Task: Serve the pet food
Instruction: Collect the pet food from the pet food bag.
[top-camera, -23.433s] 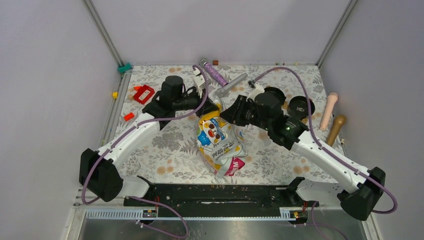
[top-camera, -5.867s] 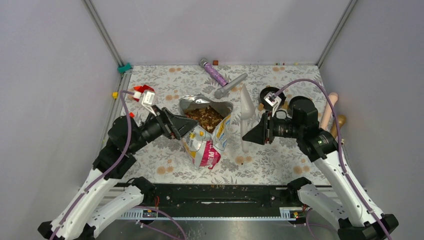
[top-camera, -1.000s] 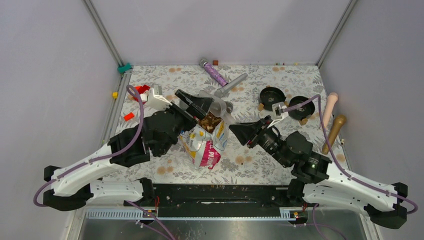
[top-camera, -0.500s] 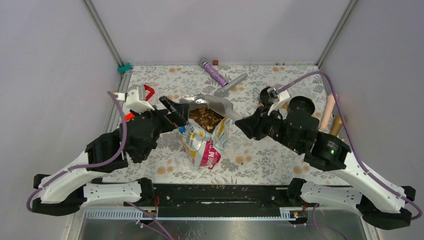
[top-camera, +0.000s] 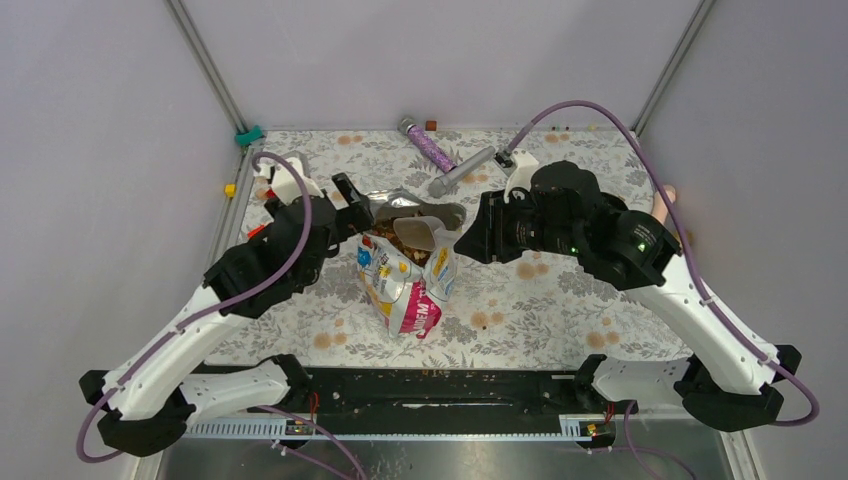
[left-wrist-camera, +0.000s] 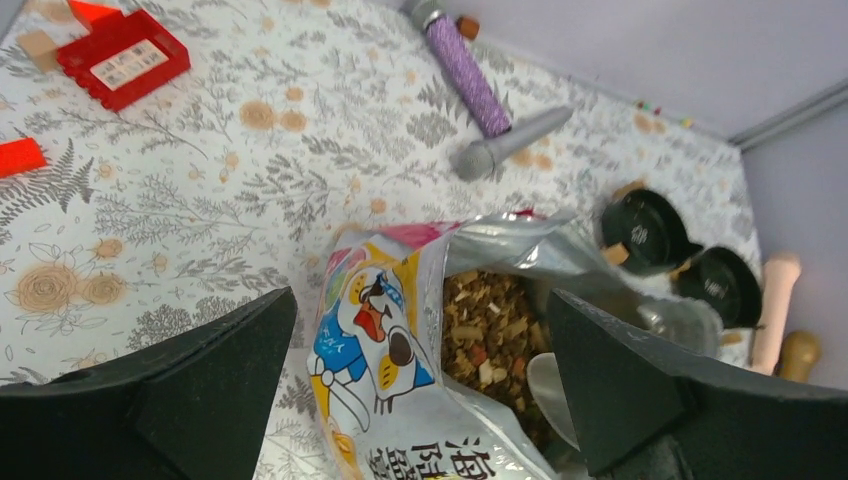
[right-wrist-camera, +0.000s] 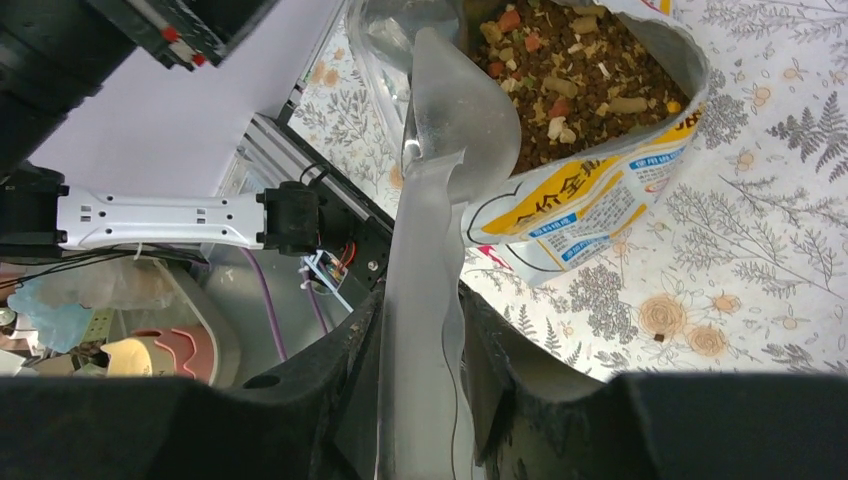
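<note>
The pet food (right-wrist-camera: 575, 70), brown and tan kibble, fills the open mouth of a glossy yellow-and-white bag (top-camera: 405, 290) that lies mid-table. My right gripper (right-wrist-camera: 420, 335) is shut on the handle of a translucent scoop (right-wrist-camera: 450, 130). The scoop's head rests at the rim of the bag's mouth, over the kibble (top-camera: 400, 247). What the scoop (top-camera: 425, 232) holds I cannot tell. My left gripper (left-wrist-camera: 420, 400) is open wide, its fingers (left-wrist-camera: 200, 390) standing either side of the bag's upper end (left-wrist-camera: 380, 320) without pinching it. In the top view it (top-camera: 358, 212) sits at the bag's left rim.
Two round black bowls (left-wrist-camera: 640, 232) (left-wrist-camera: 722, 285) stand right of the bag, hidden under my right arm in the top view. Beyond them lie two pegs, one pink (left-wrist-camera: 775, 305) and one wooden. A grey microphone (top-camera: 460, 171) and a purple one (top-camera: 428, 146) lie behind the bag. Red blocks (left-wrist-camera: 120, 60) sit far left.
My right arm has risen and now holds the scoop at the bag's mouth. My left gripper has shifted to the bag's left rim.
</note>
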